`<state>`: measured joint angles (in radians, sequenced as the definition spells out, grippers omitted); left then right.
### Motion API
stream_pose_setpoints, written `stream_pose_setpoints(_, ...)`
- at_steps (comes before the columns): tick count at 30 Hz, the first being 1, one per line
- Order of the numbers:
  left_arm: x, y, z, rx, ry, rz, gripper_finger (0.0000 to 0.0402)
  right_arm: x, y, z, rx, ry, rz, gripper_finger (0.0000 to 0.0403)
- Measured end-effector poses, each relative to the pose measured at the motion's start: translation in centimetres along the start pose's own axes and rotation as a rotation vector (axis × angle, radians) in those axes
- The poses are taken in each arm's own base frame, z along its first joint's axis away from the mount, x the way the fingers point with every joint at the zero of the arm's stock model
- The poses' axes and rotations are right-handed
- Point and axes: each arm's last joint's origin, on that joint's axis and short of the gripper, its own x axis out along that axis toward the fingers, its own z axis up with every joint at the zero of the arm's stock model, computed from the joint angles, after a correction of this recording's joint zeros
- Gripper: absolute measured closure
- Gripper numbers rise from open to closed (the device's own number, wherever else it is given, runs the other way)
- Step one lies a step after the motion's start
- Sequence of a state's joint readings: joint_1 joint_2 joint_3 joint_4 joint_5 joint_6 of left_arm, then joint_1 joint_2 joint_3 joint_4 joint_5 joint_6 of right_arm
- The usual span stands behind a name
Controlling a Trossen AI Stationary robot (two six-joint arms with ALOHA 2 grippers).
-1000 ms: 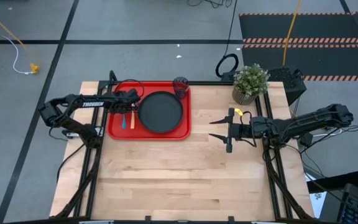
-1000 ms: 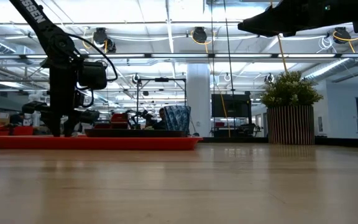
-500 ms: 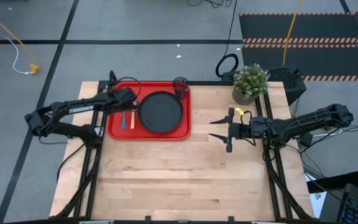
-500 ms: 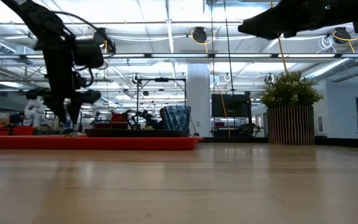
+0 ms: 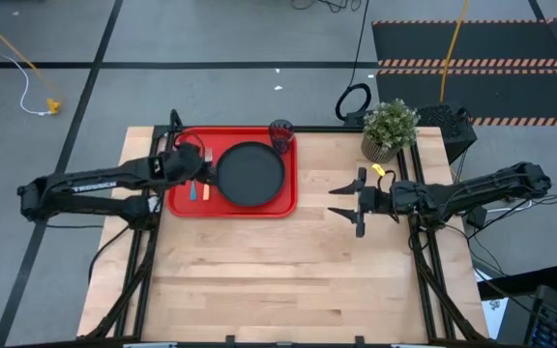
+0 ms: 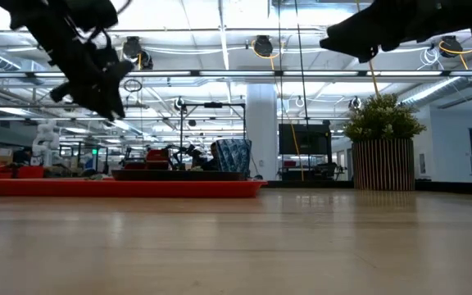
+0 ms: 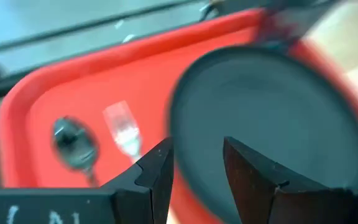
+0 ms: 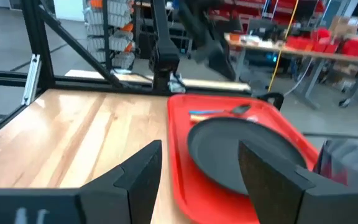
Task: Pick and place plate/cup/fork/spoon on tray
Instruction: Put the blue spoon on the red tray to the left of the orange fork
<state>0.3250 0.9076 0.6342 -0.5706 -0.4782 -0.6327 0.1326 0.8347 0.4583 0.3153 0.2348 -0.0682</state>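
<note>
Now the plate, cup, fork and spoon all lie on the tray by the tabletop's far left corner, so both empty, spread grippers, left and right, probably just need to rest.

Bright even overhead lighting, ceiling lamps glaring in low view, soft shadows, left wrist view motion-blurred

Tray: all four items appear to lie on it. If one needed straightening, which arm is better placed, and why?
Left, probably. The left gripper hangs open above the tray, near the fork and spoon. The right gripper waits over bare table, farther away.
</note>
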Motion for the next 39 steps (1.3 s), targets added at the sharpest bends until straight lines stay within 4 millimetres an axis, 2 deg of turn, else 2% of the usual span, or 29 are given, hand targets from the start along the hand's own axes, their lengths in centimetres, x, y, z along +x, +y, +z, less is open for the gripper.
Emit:
stream_pose_setpoints(8, -3.1, -3.5, -0.8, 0.127, -0.19, -0.204, 0.0261, -0.8, -0.2, -0.3, 0.066, 0.057, 0.005, 0.02)
stream_pose_setpoints(12, -3.4, -3.5, -2.1, 0.12, -0.226, -0.125, 0.0261, -1.3, -0.3, -0.1, 0.067, 0.049, 0.005, 0.02)
stream_pose_setpoints(18, -1.3, -0.1, -4.5, -0.099, -0.145, 0.161, 0.0261, -1.8, -0.4, -0.2, 0.058, 0.065, 0.005, 0.02)
stream_pose_setpoints(24, 1.5, 2.7, -5.9, -0.238, -0.087, 0.324, 0.0261, -1.8, -0.4, -0.3, 0.037, 0.075, 0.005, 0.02)
stream_pose_setpoints(33, 5.3, 5.2, -5.4, -0.253, 0.157, 0.489, 0.0261, -1.8, -0.4, -0.3, 0.028, 0.075, 0.0, 0.02)
stream_pose_setpoints(39, 8.3, 5.5, -4.9, -0.236, 0.207, 0.454, 0.0261, -1.8, -0.4, -0.3, 0.022, 0.075, 0.0, 0.02)
